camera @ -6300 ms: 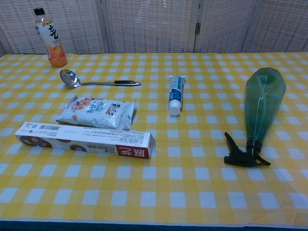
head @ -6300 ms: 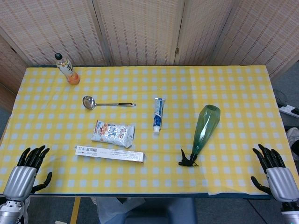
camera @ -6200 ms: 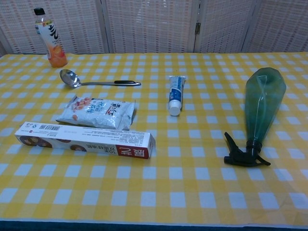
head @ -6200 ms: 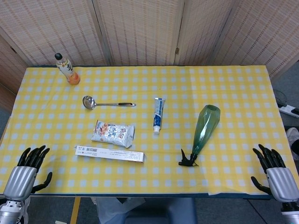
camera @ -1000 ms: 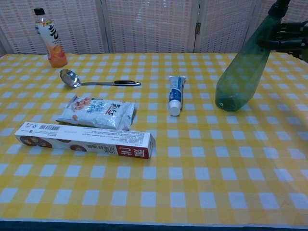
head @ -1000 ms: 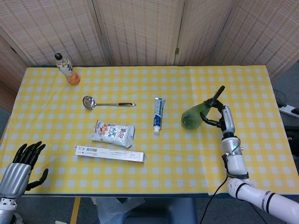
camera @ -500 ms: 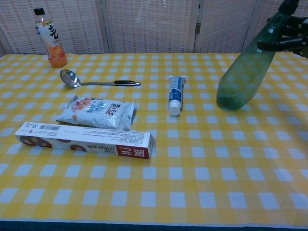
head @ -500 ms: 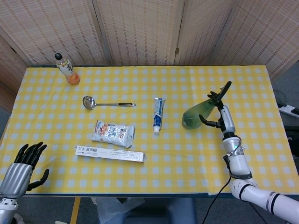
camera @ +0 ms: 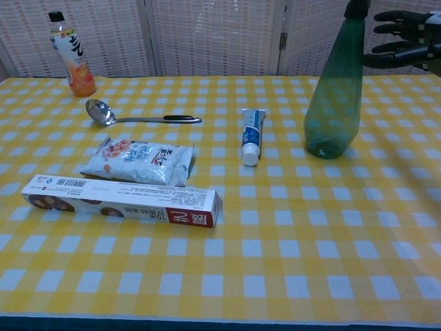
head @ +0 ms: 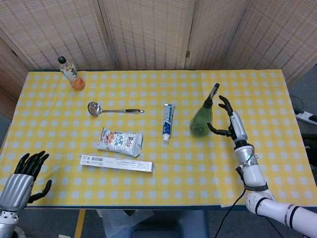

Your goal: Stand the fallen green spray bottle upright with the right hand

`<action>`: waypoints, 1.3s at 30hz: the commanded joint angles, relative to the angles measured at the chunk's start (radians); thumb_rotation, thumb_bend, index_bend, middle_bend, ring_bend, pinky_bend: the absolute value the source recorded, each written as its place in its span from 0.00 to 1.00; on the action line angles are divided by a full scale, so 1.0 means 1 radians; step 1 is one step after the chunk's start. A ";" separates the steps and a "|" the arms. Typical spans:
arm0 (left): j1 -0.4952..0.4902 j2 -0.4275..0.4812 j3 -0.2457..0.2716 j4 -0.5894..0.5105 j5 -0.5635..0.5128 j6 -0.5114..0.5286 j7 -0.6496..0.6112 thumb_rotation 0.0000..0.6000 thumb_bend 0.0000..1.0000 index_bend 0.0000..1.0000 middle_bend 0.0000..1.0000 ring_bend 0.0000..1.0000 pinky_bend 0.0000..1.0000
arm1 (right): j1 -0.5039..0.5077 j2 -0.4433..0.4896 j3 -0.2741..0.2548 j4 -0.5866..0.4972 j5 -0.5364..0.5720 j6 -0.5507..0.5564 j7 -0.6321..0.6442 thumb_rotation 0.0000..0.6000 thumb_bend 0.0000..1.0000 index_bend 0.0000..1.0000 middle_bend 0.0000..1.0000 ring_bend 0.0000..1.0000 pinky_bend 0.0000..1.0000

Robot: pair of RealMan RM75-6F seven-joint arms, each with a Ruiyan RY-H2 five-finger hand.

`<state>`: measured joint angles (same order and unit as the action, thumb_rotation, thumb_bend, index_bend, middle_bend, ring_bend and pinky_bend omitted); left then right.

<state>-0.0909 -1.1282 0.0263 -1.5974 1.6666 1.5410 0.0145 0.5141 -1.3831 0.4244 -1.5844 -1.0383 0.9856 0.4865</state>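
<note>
The green spray bottle [head: 201, 120] [camera: 333, 96] stands upright on its base on the yellow checked table [head: 163, 168], its black trigger head at the top. My right hand [head: 229, 120] [camera: 403, 40] hovers just right of the bottle's neck with fingers spread, holding nothing and apart from the bottle. At the table's near left corner, my left hand [head: 22, 178] hangs off the edge with fingers apart; the chest view does not show it.
A toothpaste tube [head: 168, 122] lies left of the bottle. Further left are a snack packet [head: 119, 141], a long flat box [head: 116, 163], a ladle [head: 113, 109] and an upright drink bottle [head: 71, 73] at the far left corner.
The bottle went from tilted in my right hand to standing upright on the table. My right hand let go and opened beside it. The left hand stayed put.
</note>
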 commanded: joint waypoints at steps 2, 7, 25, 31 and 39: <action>0.001 -0.002 0.000 0.000 0.005 0.006 0.004 0.78 0.50 0.00 0.10 0.12 0.03 | -0.015 0.019 -0.006 -0.006 -0.012 0.005 0.012 1.00 0.34 0.00 0.02 0.11 0.00; 0.000 -0.003 0.002 -0.002 0.005 0.001 0.008 0.78 0.50 0.00 0.10 0.12 0.03 | -0.032 0.040 -0.004 -0.021 -0.021 0.020 0.029 1.00 0.34 0.00 0.02 0.11 0.00; 0.014 0.006 0.004 -0.009 0.021 0.035 0.005 0.76 0.50 0.00 0.10 0.12 0.03 | -0.322 0.361 -0.308 -0.071 -0.536 0.282 0.059 1.00 0.34 0.00 0.00 0.10 0.00; 0.013 -0.006 0.000 -0.008 0.024 0.035 0.039 0.76 0.50 0.00 0.10 0.12 0.03 | -0.436 0.454 -0.425 -0.081 -0.557 0.332 -0.311 1.00 0.34 0.00 0.00 0.02 0.00; 0.007 -0.030 -0.005 0.000 0.012 0.016 0.093 0.75 0.50 0.00 0.10 0.11 0.03 | -0.507 0.354 -0.408 -0.082 -0.431 0.426 -0.565 1.00 0.34 0.00 0.00 0.00 0.00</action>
<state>-0.0831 -1.1548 0.0213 -1.5968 1.6764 1.5565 0.1023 0.0464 -1.0063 0.0308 -1.6684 -1.5018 1.3682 -0.0265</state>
